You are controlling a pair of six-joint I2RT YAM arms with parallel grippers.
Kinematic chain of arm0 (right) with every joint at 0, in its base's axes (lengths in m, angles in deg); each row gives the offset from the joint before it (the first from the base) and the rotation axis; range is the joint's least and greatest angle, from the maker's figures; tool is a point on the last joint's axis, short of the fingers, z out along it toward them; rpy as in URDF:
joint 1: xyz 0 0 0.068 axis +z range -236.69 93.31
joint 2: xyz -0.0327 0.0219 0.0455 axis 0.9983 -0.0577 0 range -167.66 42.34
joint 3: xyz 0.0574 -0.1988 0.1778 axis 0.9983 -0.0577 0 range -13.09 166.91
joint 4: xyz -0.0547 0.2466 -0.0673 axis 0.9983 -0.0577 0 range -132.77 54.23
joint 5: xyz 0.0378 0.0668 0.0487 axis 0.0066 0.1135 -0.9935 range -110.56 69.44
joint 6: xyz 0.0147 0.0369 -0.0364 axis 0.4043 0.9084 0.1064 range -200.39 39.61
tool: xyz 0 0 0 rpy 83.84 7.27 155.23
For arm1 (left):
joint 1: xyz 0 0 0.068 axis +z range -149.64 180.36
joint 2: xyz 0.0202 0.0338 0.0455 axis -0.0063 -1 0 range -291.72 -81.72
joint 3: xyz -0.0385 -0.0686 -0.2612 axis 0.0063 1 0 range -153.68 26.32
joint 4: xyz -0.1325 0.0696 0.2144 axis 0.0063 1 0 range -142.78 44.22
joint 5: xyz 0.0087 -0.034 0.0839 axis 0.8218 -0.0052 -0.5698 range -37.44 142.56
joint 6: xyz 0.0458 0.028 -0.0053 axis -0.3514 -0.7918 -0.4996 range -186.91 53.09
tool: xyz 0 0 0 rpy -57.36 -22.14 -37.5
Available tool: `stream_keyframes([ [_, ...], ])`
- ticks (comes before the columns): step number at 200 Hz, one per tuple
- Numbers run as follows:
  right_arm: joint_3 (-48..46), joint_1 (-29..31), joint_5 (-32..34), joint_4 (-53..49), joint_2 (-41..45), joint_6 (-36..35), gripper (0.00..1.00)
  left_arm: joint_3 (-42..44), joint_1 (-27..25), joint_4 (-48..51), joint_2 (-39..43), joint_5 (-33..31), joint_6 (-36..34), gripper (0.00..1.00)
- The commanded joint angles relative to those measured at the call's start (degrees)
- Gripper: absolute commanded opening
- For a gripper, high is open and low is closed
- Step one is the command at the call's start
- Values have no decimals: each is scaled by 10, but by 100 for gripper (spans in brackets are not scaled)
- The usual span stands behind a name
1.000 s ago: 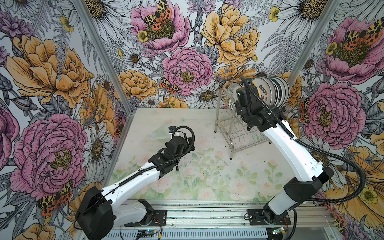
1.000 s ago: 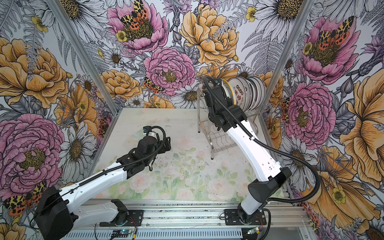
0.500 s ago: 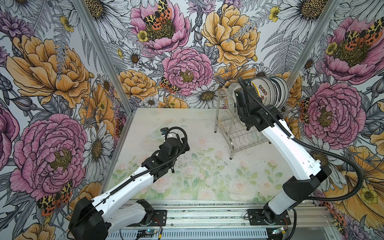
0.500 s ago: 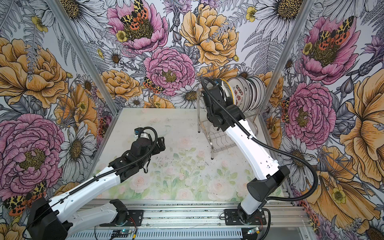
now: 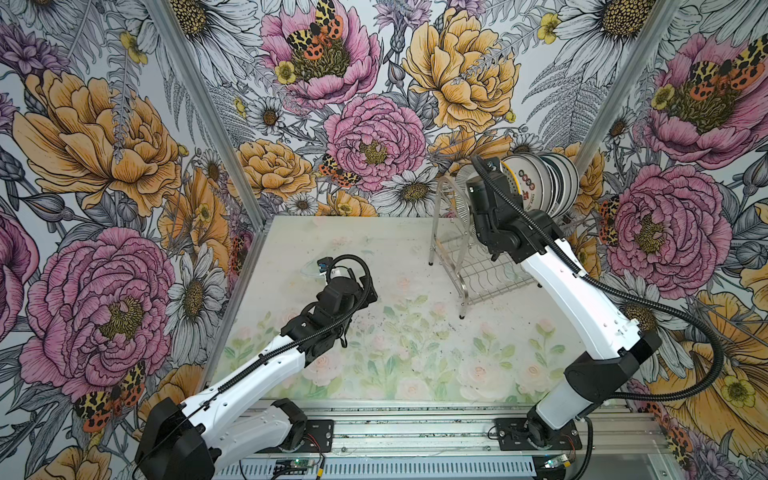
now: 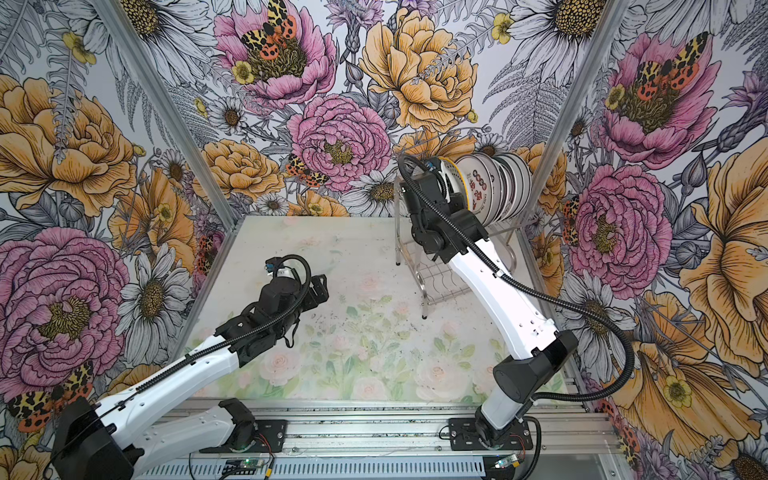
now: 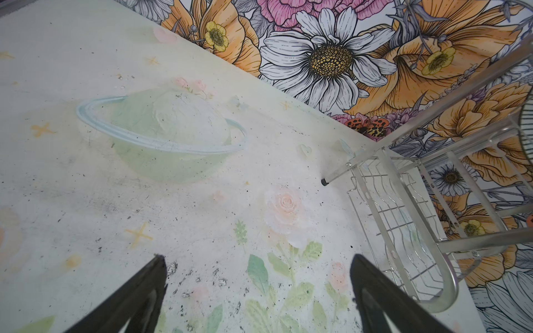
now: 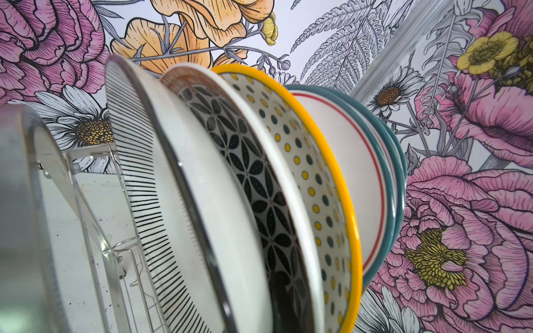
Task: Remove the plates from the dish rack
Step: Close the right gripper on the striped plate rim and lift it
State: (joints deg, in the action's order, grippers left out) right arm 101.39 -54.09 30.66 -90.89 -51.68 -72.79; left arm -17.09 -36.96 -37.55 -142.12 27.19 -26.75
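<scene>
Top views both show right gripper point(image 5: 495, 178) raised, pinched shut among plates point(image 5: 542, 185); left gripper point(image 5: 367, 291) low, splayed.

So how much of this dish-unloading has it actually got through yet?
Done: nothing visible; no plate shows on the table. In hand: the right gripper is shut among the plates in the dish rack, its grip hidden; the left gripper hangs open and empty. Left: the whole row.

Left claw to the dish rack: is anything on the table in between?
Nothing visible. Only bare table lies between the open left claw and the dish rack; the ringed planet looks printed on the surface.
</scene>
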Motion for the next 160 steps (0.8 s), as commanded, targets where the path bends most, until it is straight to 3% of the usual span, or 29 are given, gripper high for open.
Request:
stream_keyframes([
  [1,10,8,12,48,-5,-13,0,-6,6,9,-6,14,14,99],
  [97,40,10,46,101,4,-68,0,-15,8,12,-23,19,51,99],
  [160,41,10,61,162,11,-105,0,-23,11,-2,-40,72,8,99],
])
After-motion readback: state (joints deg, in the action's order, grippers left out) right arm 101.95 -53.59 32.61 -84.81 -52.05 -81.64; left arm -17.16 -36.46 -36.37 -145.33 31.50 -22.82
